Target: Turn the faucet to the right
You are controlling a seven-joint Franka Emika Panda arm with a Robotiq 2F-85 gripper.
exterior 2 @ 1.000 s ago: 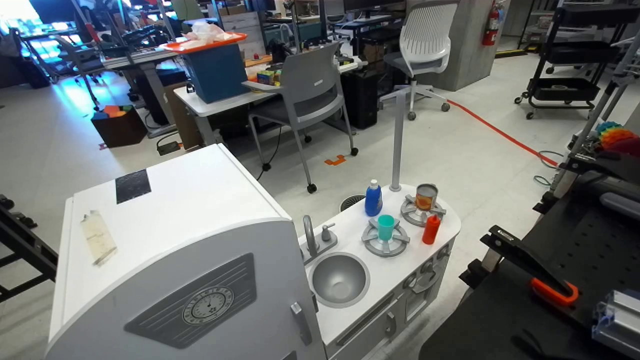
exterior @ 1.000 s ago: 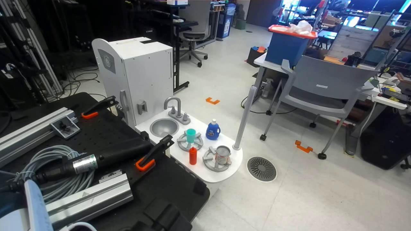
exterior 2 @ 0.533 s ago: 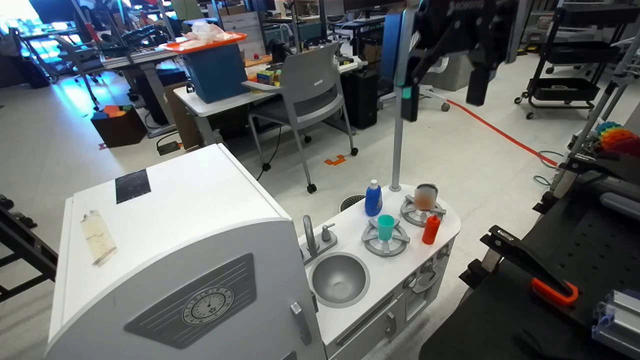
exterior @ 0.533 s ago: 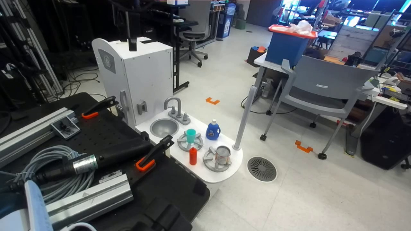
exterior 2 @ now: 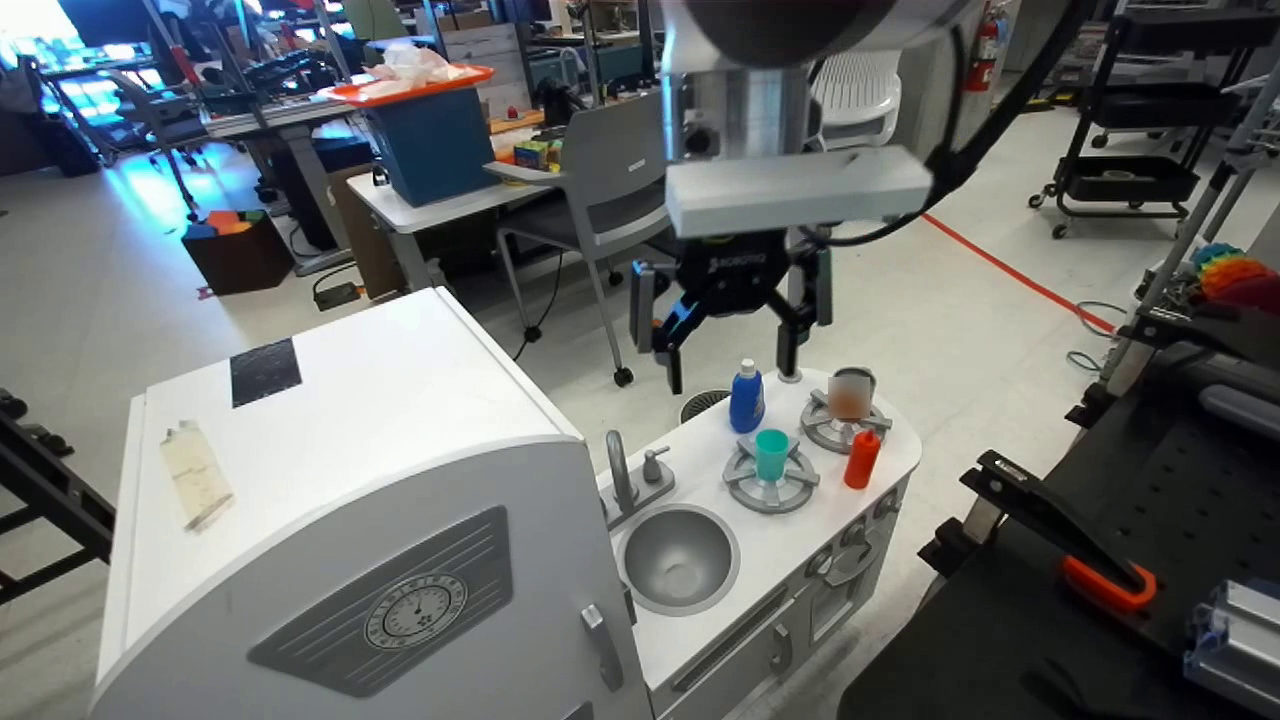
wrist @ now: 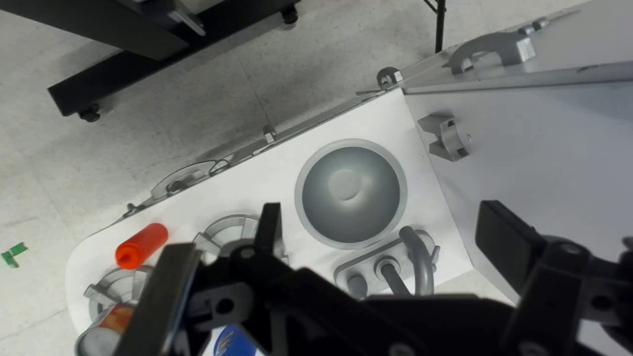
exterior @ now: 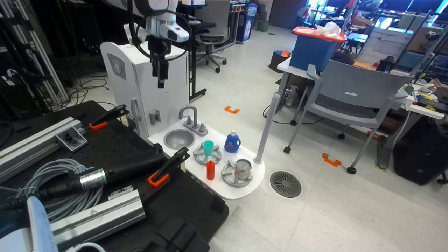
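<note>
Spreading across the room, a pale floor (exterior: 332,217) carries a tall white cabinet (exterior 2: 390,400), which adjoins a white table (exterior 2: 770,540) with a rounded opposite end. A black perforated platform (exterior: 196,199) runs alongside in both exterior views. Well apart stand a grey chair (exterior: 364,91) and a desk (exterior 2: 450,207) with a blue bin (exterior: 311,52) on it; the bin has an orange-red top (exterior: 304,32) bearing a crumpled pale bag (exterior: 329,29), and a dark box (exterior 2: 240,262) nearby holds orange and blue pieces (exterior 2: 225,222).

The hand (exterior 2: 732,366) hangs above the table, its 2 fingers (exterior 2: 673,370) spread wide with only air between them. In the wrist view a round grey basin (wrist: 346,222), set into the table, shows in the gap, a lighter disc marking its bottom. The faucet (wrist: 420,262) rises beside the basin at the cabinet end, below and apart from the hand, its arched spout between 2 small handles (exterior: 202,127).

Past the basin sit 2 grey burners (exterior 2: 790,490). A blue bottle (exterior: 232,143) with a white cap stands upright near the table's edge away from the platform. On the farther burner is an open-topped metal can (exterior: 243,169); what is inside cannot be told. A red bottle (exterior: 210,170) stands upright by the platform-side edge. On the burner nearer the basin is a green cup (exterior: 208,148), its inside too small to make out.
</note>
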